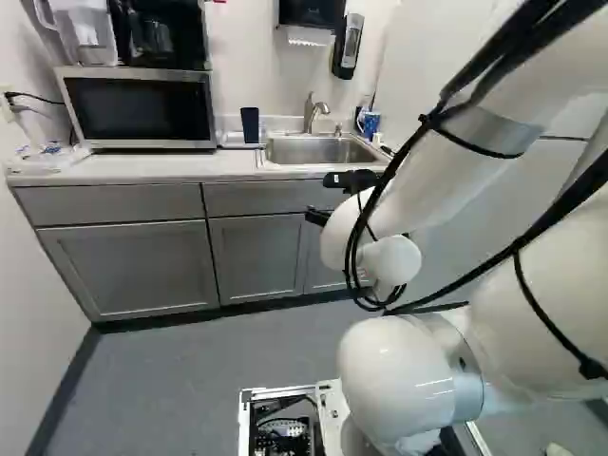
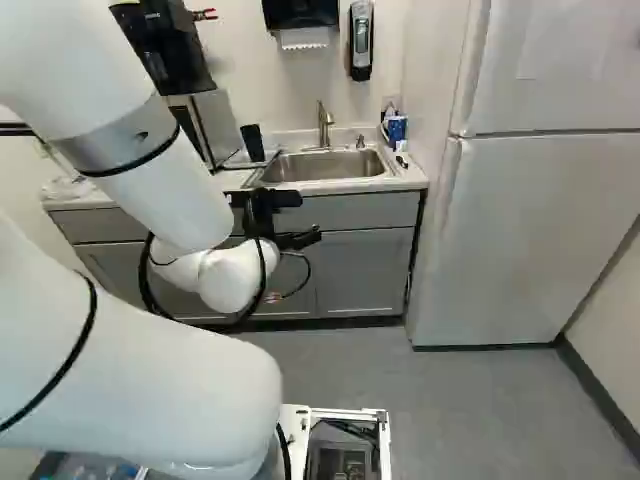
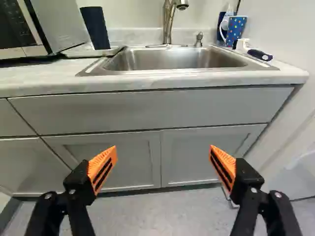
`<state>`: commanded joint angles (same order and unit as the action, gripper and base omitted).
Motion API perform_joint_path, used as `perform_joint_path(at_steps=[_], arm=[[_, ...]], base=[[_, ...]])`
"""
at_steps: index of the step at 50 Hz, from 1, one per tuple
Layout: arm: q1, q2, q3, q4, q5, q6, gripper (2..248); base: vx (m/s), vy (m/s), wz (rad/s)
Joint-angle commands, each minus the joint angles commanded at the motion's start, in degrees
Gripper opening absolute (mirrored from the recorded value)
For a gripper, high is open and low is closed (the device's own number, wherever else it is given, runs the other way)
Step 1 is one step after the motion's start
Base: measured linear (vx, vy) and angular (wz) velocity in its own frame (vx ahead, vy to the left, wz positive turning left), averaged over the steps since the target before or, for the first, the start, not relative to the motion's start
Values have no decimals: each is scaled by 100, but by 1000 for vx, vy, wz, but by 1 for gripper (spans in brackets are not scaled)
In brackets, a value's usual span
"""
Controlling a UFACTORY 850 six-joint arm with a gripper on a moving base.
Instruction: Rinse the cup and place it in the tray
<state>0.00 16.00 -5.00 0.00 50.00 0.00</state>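
Observation:
In the right base view my gripper (image 2: 296, 219) is in front of the cabinets, below the counter's front edge. The wrist view shows the gripper (image 3: 163, 152) open, its orange-padded fingers wide apart with nothing between them. A tall dark cup (image 3: 95, 28) stands upright on a pale tray (image 3: 74, 52) beside the sink (image 3: 162, 60), on the microwave's side. At the sink's other end is a blue cup with coloured dots (image 3: 236, 30). Both cups are ahead of the gripper and apart from it. The faucet (image 3: 168, 22) rises behind the basin.
A microwave (image 1: 142, 109) occupies the counter (image 1: 142, 169) beside the tray. A brush with a dark handle (image 3: 260, 54) lies near the dotted cup. Grey cabinets (image 3: 123, 113) face the gripper. A white refrigerator (image 2: 530, 230) stands right of them in the right base view.

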Motion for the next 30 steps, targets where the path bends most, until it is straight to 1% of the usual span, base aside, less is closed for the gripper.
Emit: perform_joint_path(at_steps=[30], arm=[[0, 0, 0, 0, 0, 0, 247]], base=[[0, 0, 0]])
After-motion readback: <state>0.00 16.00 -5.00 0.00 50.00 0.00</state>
